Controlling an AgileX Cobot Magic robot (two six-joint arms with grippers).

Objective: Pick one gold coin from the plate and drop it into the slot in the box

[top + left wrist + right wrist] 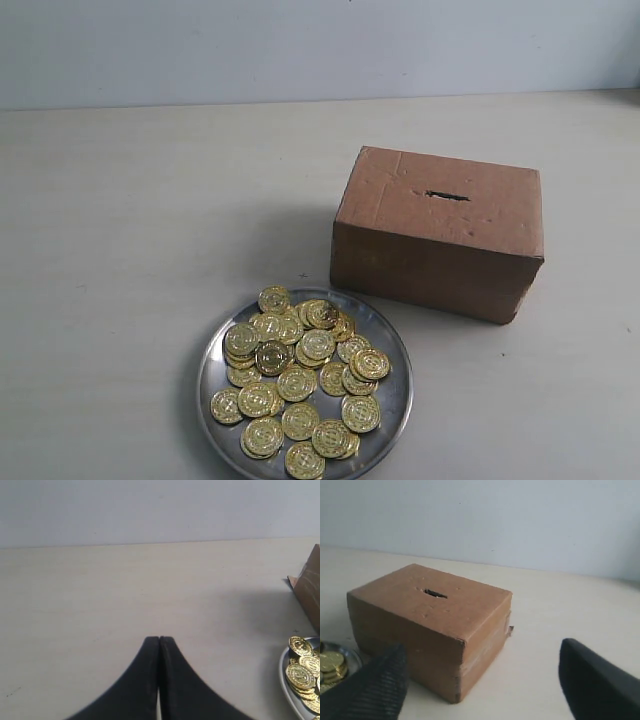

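A round silver plate (pixel 394 352) lies at the front of the table, heaped with several gold coins (pixel 300 380). Behind it to the right stands the brown cardboard box (pixel 440 235) with the dark slot (pixel 447 196) in its top face. Neither arm shows in the exterior view. In the left wrist view my left gripper (pixel 159 640) is shut with nothing between its fingers, over bare table, the plate's edge (pixel 285 680) and coins (pixel 301 676) off to one side. In the right wrist view my right gripper (pixel 482 655) is open, short of the box (pixel 430 630) and slot (pixel 435 593).
The table is pale and matte, with a light wall (pixel 300 40) behind it. Bare tabletop lies left of the plate and box in the exterior view.
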